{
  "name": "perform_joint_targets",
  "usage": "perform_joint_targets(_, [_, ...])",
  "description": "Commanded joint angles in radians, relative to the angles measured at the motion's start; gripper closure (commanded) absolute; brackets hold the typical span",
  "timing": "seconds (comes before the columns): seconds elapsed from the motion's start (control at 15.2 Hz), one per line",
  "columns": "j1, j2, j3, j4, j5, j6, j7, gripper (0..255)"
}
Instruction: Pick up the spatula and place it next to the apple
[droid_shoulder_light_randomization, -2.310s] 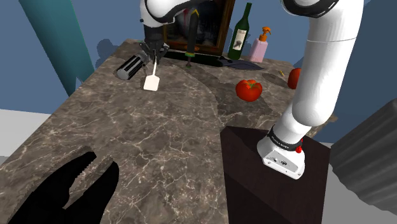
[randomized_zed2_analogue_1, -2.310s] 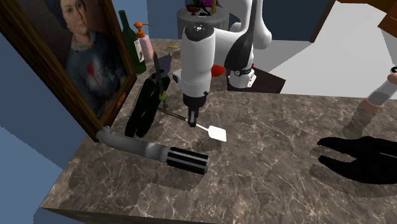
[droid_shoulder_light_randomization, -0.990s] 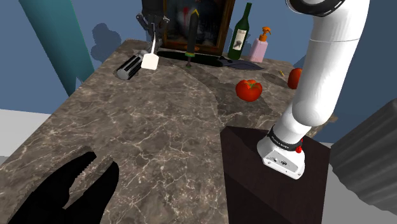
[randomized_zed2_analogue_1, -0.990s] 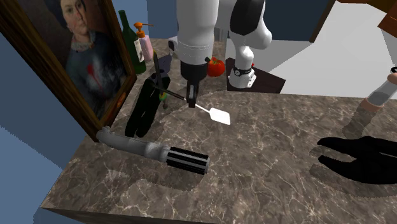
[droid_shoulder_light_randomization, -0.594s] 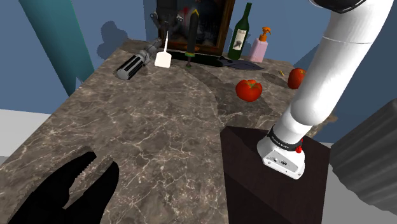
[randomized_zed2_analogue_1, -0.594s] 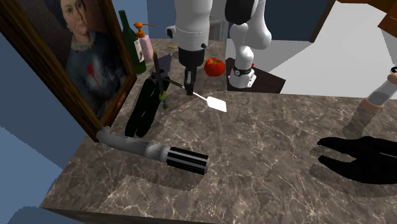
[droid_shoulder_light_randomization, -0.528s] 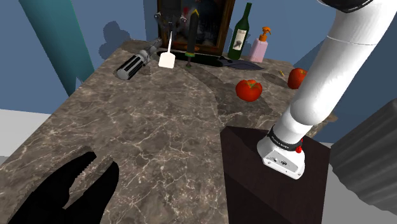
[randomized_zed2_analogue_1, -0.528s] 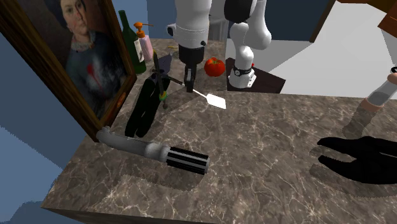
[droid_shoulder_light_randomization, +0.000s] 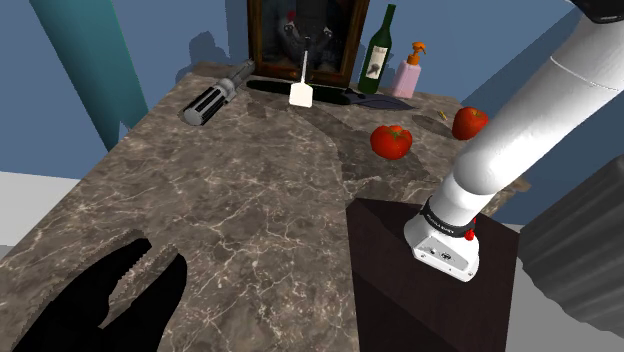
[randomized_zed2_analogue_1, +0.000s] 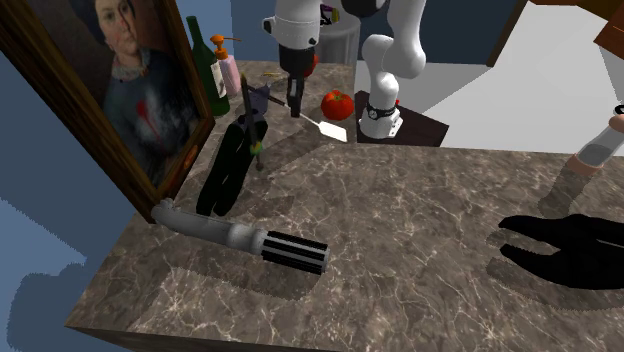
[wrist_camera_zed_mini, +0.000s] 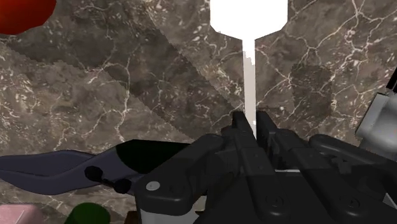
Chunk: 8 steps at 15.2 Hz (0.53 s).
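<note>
My gripper (droid_shoulder_light_randomization: 303, 48) is shut on the thin handle of a white spatula (droid_shoulder_light_randomization: 301, 94), which hangs blade-down above the back of the marble table (droid_shoulder_light_randomization: 250, 220), in front of the framed portrait (droid_shoulder_light_randomization: 268, 40). In the second exterior view the gripper (randomized_zed2_analogue_1: 295, 108) holds the spatula (randomized_zed2_analogue_1: 333, 131) just short of a red fruit with a green stalk (randomized_zed2_analogue_1: 337, 103). That fruit (droid_shoulder_light_randomization: 391, 141) lies right of the spatula in the shoulder view. A smoother red fruit, likely the apple (droid_shoulder_light_randomization: 466, 122), sits farther right near the table's edge. In the wrist view the fingers clasp the handle (wrist_camera_zed_mini: 249, 76).
A grey and black cylinder (droid_shoulder_light_randomization: 213, 98) lies at the back left. A green bottle (droid_shoulder_light_randomization: 377, 55), a pink spray bottle (droid_shoulder_light_randomization: 407, 75) and a dark knife (droid_shoulder_light_randomization: 370, 100) stand along the back. A black clawed object (droid_shoulder_light_randomization: 120, 300) lies at the near left. The stand (droid_shoulder_light_randomization: 430, 290) is at lower right.
The gripper has lifted the spatula off the table beside the cylinder and carried it along the back toward the shoulder view's right, closer to the red fruits.
</note>
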Motion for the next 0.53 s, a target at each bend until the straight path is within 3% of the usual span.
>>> perform_joint_targets(0.0, [-0.016,-0.049,-0.025,-0.062,0.008,0.016,-0.045,255])
perform_joint_targets(0.46, [-0.068,-0.223,-0.123,-0.238,0.010,0.024,-0.198,255])
